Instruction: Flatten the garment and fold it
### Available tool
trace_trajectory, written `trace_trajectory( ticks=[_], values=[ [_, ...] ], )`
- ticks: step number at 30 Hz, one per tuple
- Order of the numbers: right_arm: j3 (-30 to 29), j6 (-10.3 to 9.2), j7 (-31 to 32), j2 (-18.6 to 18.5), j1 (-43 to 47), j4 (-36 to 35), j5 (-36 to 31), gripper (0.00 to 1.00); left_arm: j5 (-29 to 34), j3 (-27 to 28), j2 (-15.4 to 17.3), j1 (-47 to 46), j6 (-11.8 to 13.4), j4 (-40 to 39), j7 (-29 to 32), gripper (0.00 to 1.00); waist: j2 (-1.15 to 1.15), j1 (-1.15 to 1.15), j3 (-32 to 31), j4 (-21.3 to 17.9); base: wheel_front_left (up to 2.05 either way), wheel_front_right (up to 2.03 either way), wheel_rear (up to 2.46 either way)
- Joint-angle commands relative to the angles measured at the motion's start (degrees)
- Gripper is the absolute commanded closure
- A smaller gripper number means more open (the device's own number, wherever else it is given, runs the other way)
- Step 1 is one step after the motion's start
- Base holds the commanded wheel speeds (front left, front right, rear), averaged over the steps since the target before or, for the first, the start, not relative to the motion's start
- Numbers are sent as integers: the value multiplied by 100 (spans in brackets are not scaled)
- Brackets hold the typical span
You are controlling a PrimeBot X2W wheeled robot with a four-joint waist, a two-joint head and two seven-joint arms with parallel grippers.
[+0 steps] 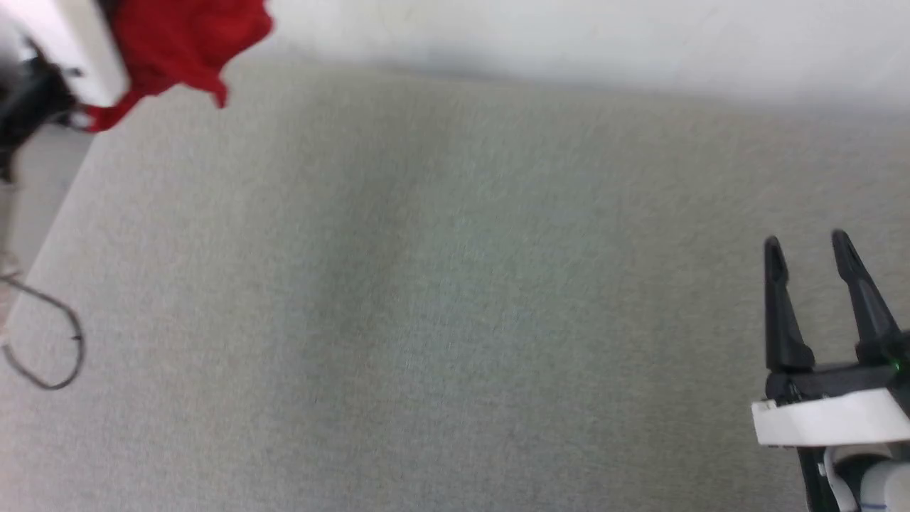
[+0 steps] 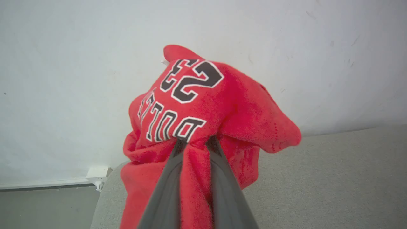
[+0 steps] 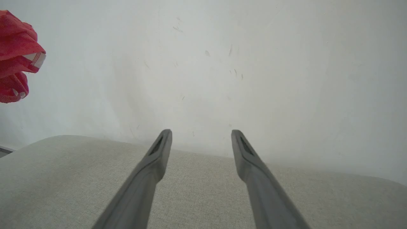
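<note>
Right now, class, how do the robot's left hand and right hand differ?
The left hand is shut on the red shirt; the right hand is open and empty. The left hand's fingers are half buried in bunched cloth; the right hand's stand bare above the grey surface. Both have two long dark fingers.

Head view looks down on the surface — both wrist views sit low over it, facing the wall; all share the garment.
</note>
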Motion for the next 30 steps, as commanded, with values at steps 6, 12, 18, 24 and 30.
trace_trajectory(
  ticks=[6, 12, 18, 24, 30],
  values=[
    [-131, -11, -90, -3, 260, 53, 109, 0, -5, -374, -520, 17, 9, -592, 171, 100, 0, 2, -1000, -439, 0, 0, 0],
    [-192, -11, -110, -3, 350, -3, 153, 0, -50, -751, -928, 344, -3, -1250, 210, 100, 0, 2, -1169, -756, 0, 0, 0],
    [-287, -11, -82, -3, 453, -92, 187, 0, -128, -1088, -1292, 892, 7, -2047, 21, 100, 0, 2, -1119, -1041, 0, 0, 0],
    [-360, -11, -92, -3, 486, -184, 215, 0, 268, -1516, -1641, 1513, 138, -2318, -547, 100, 0, 2, -943, -1257, 0, 0, 0],
    [-379, -11, -142, -3, 409, -220, 251, 0, 1163, -2088, -1993, 2127, 466, -1749, -1504, 100, 0, 2, -675, -1438, 0, 0, 0]
  ],
)
